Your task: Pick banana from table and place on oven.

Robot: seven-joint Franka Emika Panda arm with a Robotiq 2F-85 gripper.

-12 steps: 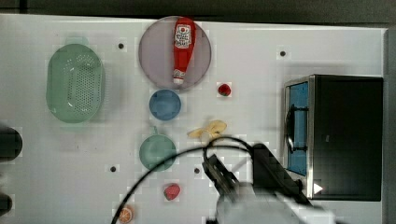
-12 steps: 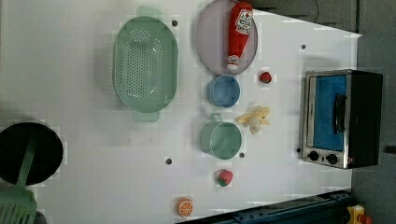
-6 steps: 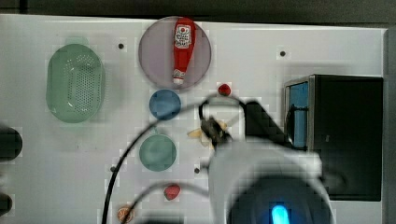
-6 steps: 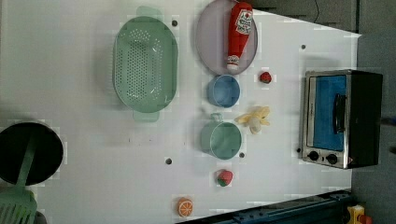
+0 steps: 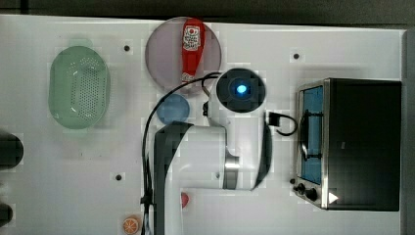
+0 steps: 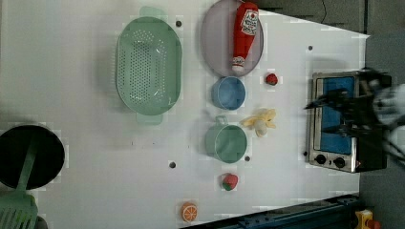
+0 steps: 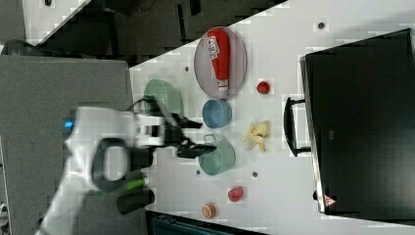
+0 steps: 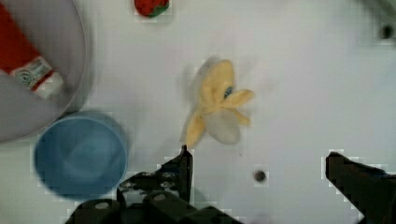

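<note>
Hand: the black two-fingered hand (image 8: 259, 170) has its fingers spread wide apart with nothing between them; one fingertip (image 8: 186, 161) sits close beside the lower end of the fruit, the other stands well off to the far side.
Banana: the small bunch of pale cream-yellow, finger-like bananas (image 8: 218, 107) lies flat on the worktop, free of the hand and not yet lifted.
Where it lies: in the left view the bunch (image 6: 260, 122) sits between the green cup and the oven, just below the blue bowl's level.
Key relation: judged from the wrist view, the bunch lies ahead of the open fingers and offset toward one of them, so the hand likely needs to travel forward and centre itself before it drops.
Long axis: the longest yellow finger runs roughly along the line from the hand outward, with shorter fingers splaying sideways from the whitish stem end; closing across the narrow bundle looks the better fit.
Banana surface: smooth, matte, rounded lobes, probably a light toy.
Worktop: the flat white worktop (image 6: 86, 162) with small dark round holes.
Oven: the boxy toaster oven (image 5: 364, 142) with flat black top, silver frame, blue glass door and metal handle; its top offers a broad level landing.
Neighbours: a round blue bowl (image 8: 79, 158) near the hand, a red strawberry (image 8: 152, 6) beyond the bunch.
</note>
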